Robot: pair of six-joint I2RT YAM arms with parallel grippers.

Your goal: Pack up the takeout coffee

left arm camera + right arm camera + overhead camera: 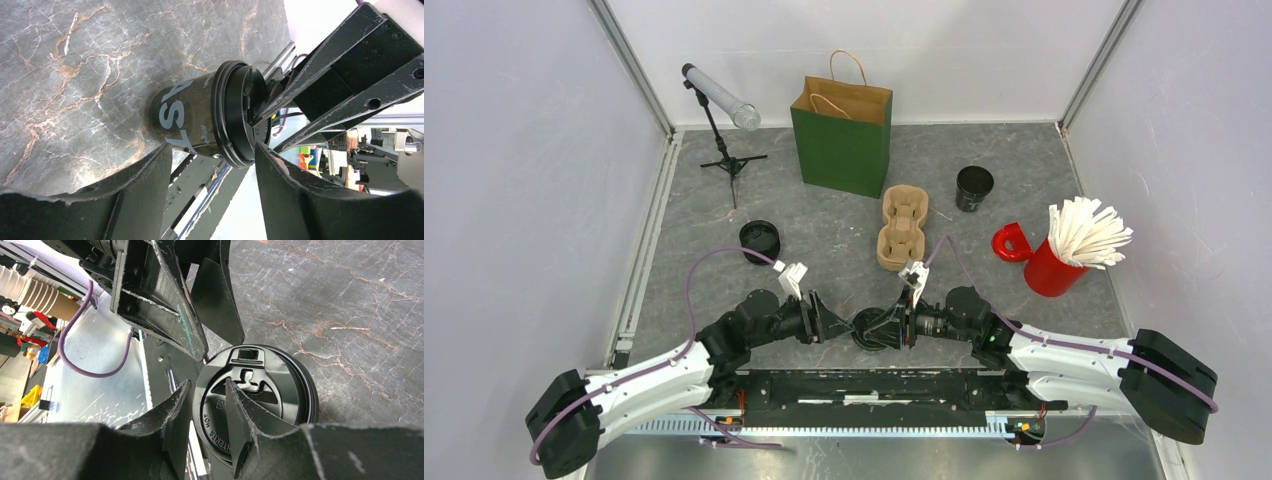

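Seen from above, both my arms meet at the near edge of the counter (1044, 180). The takeout coffee (869, 330) stands there, between my left tool (832, 324) and my right tool (889, 322). The brown cup tray (902, 228) is farther back, well apart from the cup.

Through my left wrist camera, my left tool is spread wide, with one finger on each side of the cup. I can't see it touching the cup. My right tool's tips sit at the lid (240, 115).

Through my right wrist camera, my right tool is almost pressed together, pinching just the rim of the lid. That worries me. If I lift by the lid alone, it could pop off, and the cup could drop or tip over. My two tools are also very close, so they could bump.
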